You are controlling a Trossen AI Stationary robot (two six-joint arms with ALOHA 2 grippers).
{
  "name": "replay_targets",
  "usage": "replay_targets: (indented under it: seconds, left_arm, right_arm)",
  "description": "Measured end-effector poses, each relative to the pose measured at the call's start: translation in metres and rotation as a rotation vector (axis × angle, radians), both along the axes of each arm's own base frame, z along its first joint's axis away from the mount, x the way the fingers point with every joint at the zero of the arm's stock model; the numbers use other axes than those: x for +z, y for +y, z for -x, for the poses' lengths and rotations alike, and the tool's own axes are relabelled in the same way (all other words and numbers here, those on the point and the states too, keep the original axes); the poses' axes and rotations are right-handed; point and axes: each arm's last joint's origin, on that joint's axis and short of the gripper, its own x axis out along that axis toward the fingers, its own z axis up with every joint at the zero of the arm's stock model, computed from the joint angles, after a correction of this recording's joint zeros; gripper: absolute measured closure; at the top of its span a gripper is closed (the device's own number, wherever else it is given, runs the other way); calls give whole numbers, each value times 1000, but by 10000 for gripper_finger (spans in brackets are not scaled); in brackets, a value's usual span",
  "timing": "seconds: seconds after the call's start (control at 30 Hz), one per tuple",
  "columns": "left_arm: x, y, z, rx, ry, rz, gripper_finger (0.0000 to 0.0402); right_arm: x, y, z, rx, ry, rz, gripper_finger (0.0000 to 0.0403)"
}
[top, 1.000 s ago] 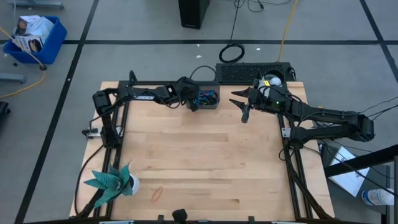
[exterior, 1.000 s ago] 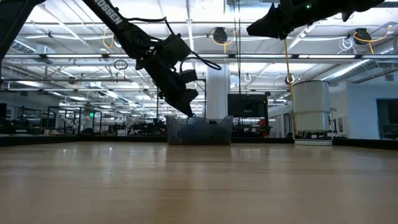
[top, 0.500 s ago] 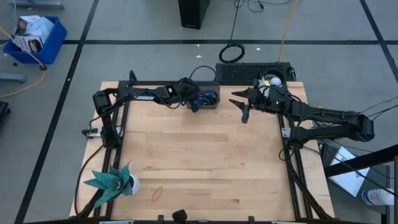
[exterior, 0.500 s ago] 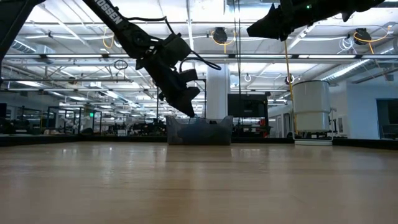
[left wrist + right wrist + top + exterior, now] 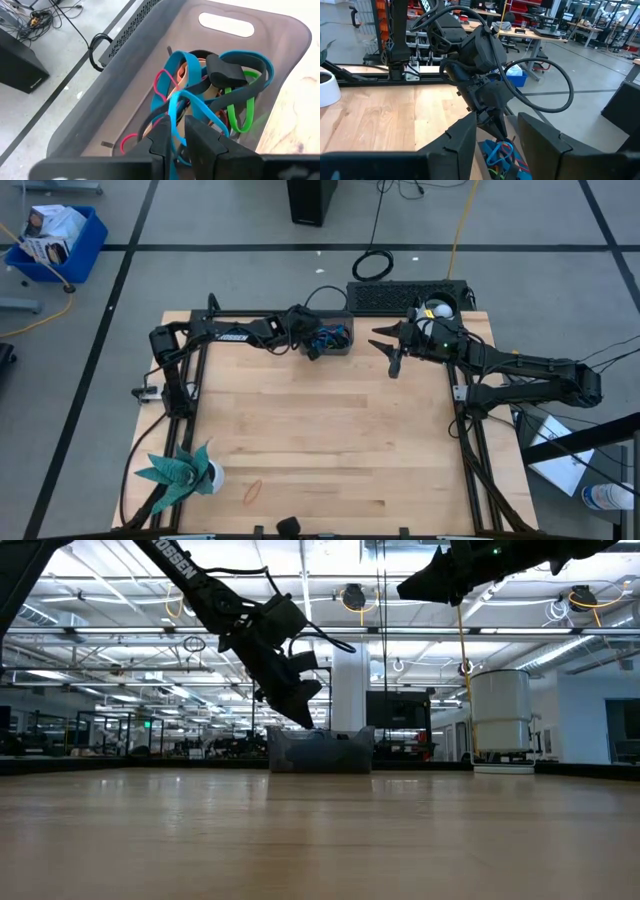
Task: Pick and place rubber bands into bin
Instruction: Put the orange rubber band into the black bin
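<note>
Our left pincer (image 5: pixel 179 131) releases a blue band (image 5: pixel 186 102) over the bin (image 5: pixel 333 337). Right pincer (image 5: pixel 390 347) hangs open. Bands are light, floppy, tangle-prone; we'd grip one strand.

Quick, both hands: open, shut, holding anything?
Left hand: over the bin, slightly open, releasing a blue rubber band.
Right hand: raised beside the bin, open, holding nothing.

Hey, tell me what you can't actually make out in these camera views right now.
- Bin contents, high view: too small, partly under the left gripper.
- Rubber bands, left wrist view: tangled, so no count; the fingers hide the nearest ones.
- Bin, low view: its dark wall hides what is inside.
- Orange band near the table's front edge, high view: too small to show its shape.
</note>
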Motion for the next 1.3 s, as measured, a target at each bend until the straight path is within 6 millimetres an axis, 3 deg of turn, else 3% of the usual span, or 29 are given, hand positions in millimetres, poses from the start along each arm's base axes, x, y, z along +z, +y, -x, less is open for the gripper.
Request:
replay_targets:
  seconds: [0.17, 0.37, 0.57, 0.77, 0.93, 1.07, 1.3]
  left_arm:
    - [12, -2, 3, -8, -16, -18, 339]
    - [70, -18, 22, -48, -102, -95, 339]
    - [136, -53, 62, -84, -209, -106, 339]
    - [179, -101, 108, -366, -259, -85, 339]
    - [198, -133, 136, -422, -360, 46, 339]
    - [204, -155, 145, -474, -391, 88, 336]
    - [198, -188, 146, -533, -341, 214, 251]
  right_arm:
    - [-2, 0, 0, 0, 21, -7, 261]
    - [-3, 0, 0, 0, 26, -8, 261]
    - [-2, 0, 0, 1, 22, -5, 261]
    - [-2, 0, 0, 3, 26, 13, 261]
    - [-2, 0, 0, 7, 33, 33, 261]
    - [-2, 0, 0, 9, 38, 48, 261]
    - [-2, 0, 0, 10, 39, 50, 261]
